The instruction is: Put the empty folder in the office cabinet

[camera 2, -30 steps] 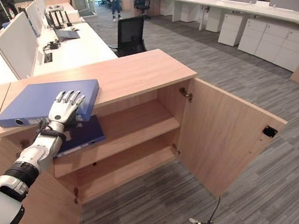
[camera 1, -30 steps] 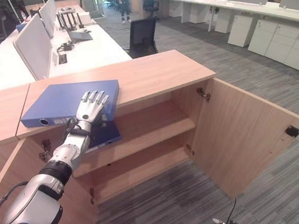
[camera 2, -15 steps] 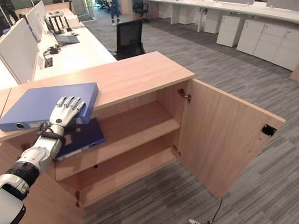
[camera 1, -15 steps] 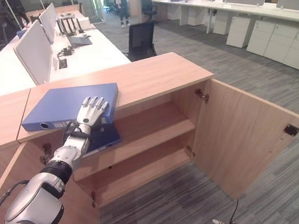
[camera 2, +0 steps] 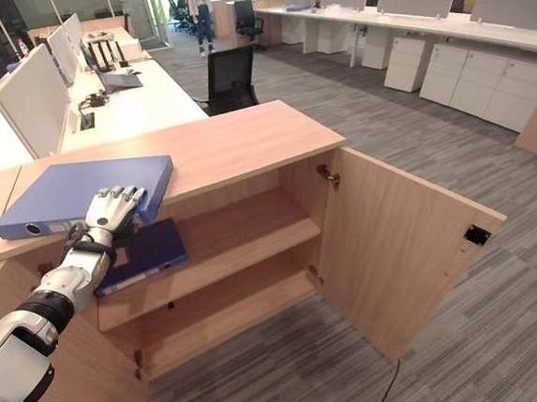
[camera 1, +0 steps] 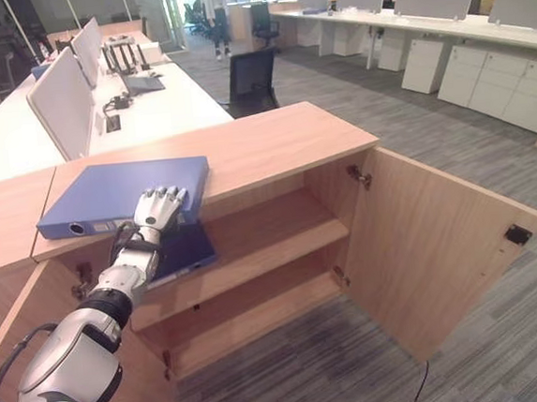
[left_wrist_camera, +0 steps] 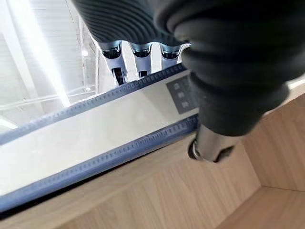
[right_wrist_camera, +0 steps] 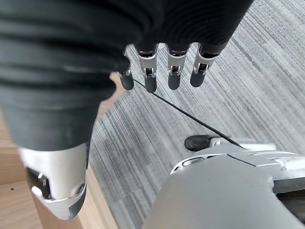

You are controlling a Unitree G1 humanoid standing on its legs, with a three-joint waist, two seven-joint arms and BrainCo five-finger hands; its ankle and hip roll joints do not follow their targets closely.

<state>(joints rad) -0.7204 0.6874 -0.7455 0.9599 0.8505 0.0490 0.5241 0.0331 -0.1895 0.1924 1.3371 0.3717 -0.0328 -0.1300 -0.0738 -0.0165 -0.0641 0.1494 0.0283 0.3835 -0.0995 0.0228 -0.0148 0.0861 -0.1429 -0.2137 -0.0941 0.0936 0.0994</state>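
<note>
Blue lever-arch folder is lying flat on the wooden cabinet top, its near edge overhanging the open compartment. Compared with a second ago, the left hand is sitting lower and closer to that near edge; the folder itself is not appearing to have shifted. Judgement: the pull-off is only beginning. The fingers are curling down onto the cover, the thumb under the folder's edge, bearing on it rather than gripping it; the forearm is reaching up from below. Directly beneath the hand, a darker blue folder is occupying the upper shelf. The right hand is hanging relaxed over the carpet, fingers loosely extended, holding nothing.
</note>
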